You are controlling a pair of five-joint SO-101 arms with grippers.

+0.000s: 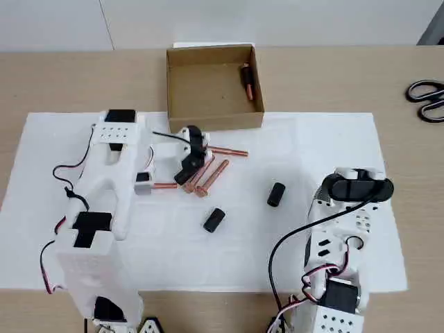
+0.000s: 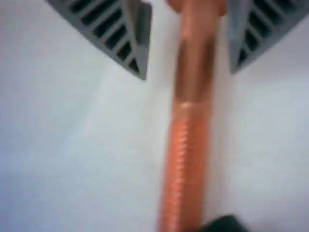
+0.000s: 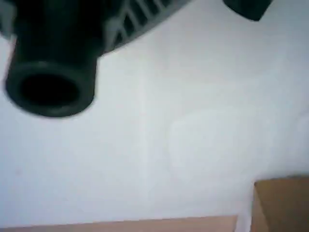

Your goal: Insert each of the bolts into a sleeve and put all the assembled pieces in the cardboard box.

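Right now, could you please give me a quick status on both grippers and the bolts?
Left gripper open, straddling a bolt. Right gripper shut on a sleeve. One assembled piece in cardboard box. Loose bolts alongside.

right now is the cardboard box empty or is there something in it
Not empty: one copper-coloured bolt with a black sleeve on its end lies inside the brown cardboard box, against a side wall.

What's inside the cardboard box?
One copper bolt with a black sleeve on its end lies against a side wall of the box. The near wall may hide a thin strip of floor.
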